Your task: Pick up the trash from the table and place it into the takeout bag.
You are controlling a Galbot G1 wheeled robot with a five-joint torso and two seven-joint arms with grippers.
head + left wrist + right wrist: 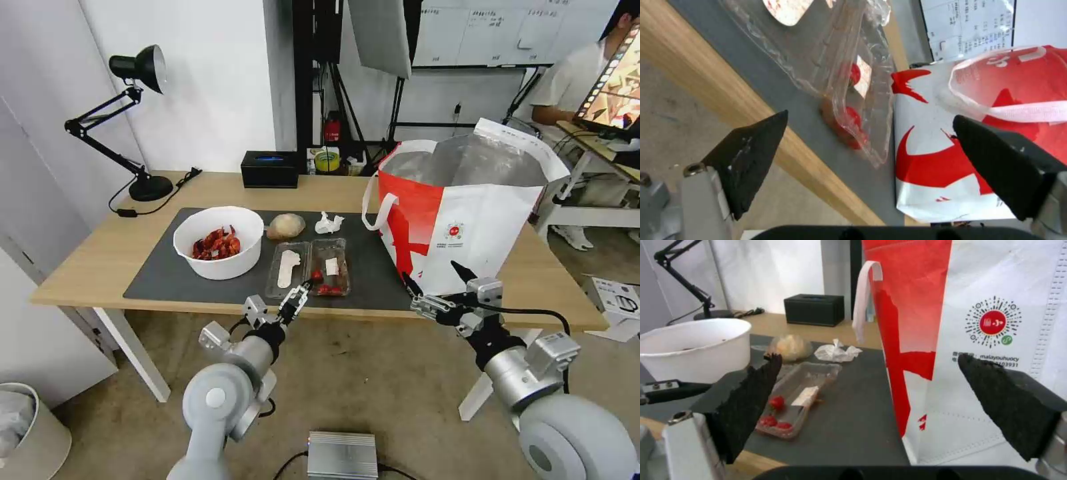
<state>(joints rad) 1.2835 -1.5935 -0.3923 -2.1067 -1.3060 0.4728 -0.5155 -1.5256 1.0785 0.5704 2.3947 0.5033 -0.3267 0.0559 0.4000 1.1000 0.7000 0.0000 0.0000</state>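
While the clear tray (308,268) lies open on the desk's (87,260) grey mat (167,280), the left claw (298,297) hangs at the tray's near edge, fingers apart. Beside the tray stands the takeout bag (480,220); the right claw (433,279) hovers before it, spread wide.

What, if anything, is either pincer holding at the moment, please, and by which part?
Nothing is held. The left pincer is open at the near edge of the clear tray; the right pincer is open in front of the bag.
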